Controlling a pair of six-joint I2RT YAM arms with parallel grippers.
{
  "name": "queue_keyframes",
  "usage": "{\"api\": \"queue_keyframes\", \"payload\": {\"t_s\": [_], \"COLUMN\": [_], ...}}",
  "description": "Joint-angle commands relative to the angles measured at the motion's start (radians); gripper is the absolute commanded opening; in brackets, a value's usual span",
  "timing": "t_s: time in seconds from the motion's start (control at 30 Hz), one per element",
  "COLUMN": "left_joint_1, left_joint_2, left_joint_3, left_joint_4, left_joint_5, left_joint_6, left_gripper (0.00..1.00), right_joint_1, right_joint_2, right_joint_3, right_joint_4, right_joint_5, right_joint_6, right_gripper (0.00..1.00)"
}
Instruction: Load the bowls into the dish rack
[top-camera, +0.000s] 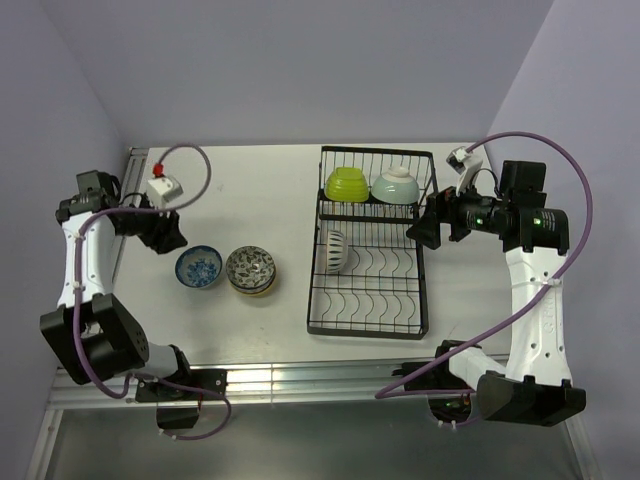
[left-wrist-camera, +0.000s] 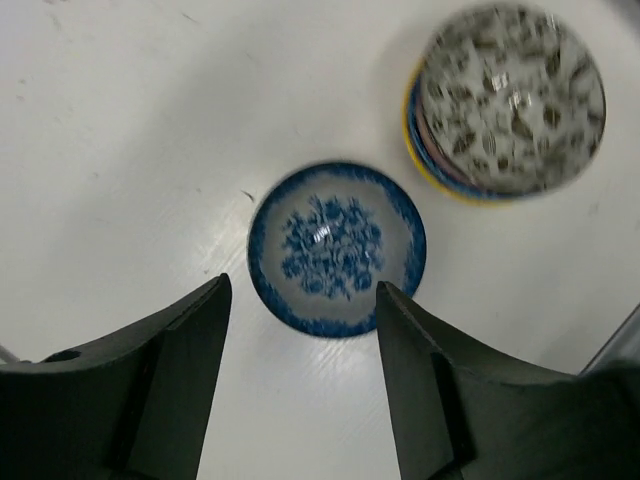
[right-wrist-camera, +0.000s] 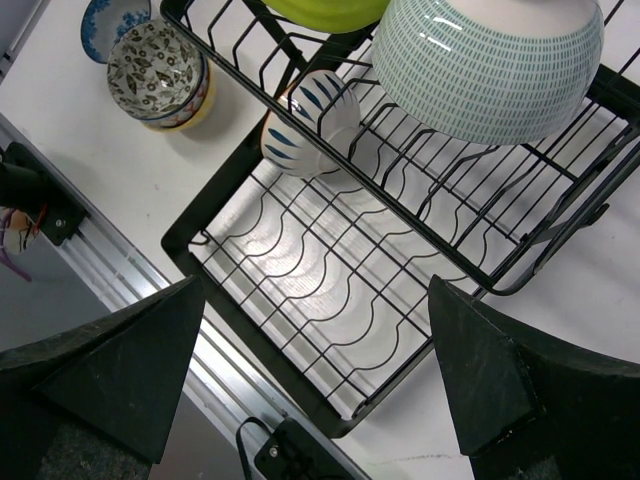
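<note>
The black wire dish rack (top-camera: 368, 300) stands right of centre. In its raised basket lie a lime green bowl (top-camera: 347, 184) and a pale mint bowl (top-camera: 396, 184). A white bowl with dark stripes (top-camera: 334, 252) leans in the plate slots. On the table to the left sit a blue patterned bowl (top-camera: 199, 267) and a stack topped by a dark patterned bowl (top-camera: 250, 269). My left gripper (top-camera: 166, 233) is open and empty, above and left of the blue bowl (left-wrist-camera: 337, 249). My right gripper (top-camera: 424, 228) is open and empty at the rack's right edge, over the rack (right-wrist-camera: 330, 290).
A white camera with a red plug (top-camera: 163, 188) sits on the left arm. A metal rail (top-camera: 300, 378) runs along the table's near edge. In the left wrist view the stack (left-wrist-camera: 510, 100) lies to the upper right of the blue bowl.
</note>
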Motion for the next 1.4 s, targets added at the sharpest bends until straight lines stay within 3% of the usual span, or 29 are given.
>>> {"api": "queue_keyframes", "payload": {"t_s": [0.0,0.07,0.17,0.37,0.6,0.9,1.0,1.23,1.37], "left_joint_1": [0.001,0.0,-0.006,-0.057,-0.12,-0.203,-0.238,-0.284,-0.284], "left_joint_2": [-0.1,-0.138,-0.199,-0.35,-0.373,-0.167,-0.132,0.0,0.06], "left_joint_3": [-0.058,-0.122,-0.232,-0.466,-0.53,-0.434,-0.447,-0.423,-0.388], "left_joint_4": [-0.188,-0.275,-0.3,-0.162,-0.029,0.022,0.062,0.122,0.109], "left_joint_5": [-0.043,-0.073,-0.152,-0.27,-0.247,-0.234,-0.264,-0.322,-0.334], "left_joint_6": [0.525,0.773,0.946,1.06,1.011,0.864,0.83,0.691,0.651], "left_gripper": [0.65,0.71,0.72,0.76,0.76,0.74,0.7,0.48,0.43], "right_joint_1": [-0.007,-0.007,-0.007,-0.007,-0.007,-0.007,-0.007,-0.009,-0.007], "right_joint_2": [-0.027,-0.026,-0.026,-0.024,-0.018,-0.015,-0.018,-0.013,-0.009], "right_joint_3": [0.001,0.006,0.009,-0.008,-0.005,-0.008,-0.007,0.001,0.006], "right_joint_4": [0.01,0.003,-0.006,0.002,-0.01,-0.016,-0.023,-0.03,-0.027], "right_joint_5": [-0.004,0.0,0.003,0.0,0.002,0.008,0.014,0.02,0.013], "right_joint_6": [-0.015,-0.018,-0.023,-0.017,-0.021,-0.023,-0.03,-0.03,-0.023], "right_gripper": [1.0,1.0,1.0,1.0,1.0,1.0,1.0,0.99,0.99]}}
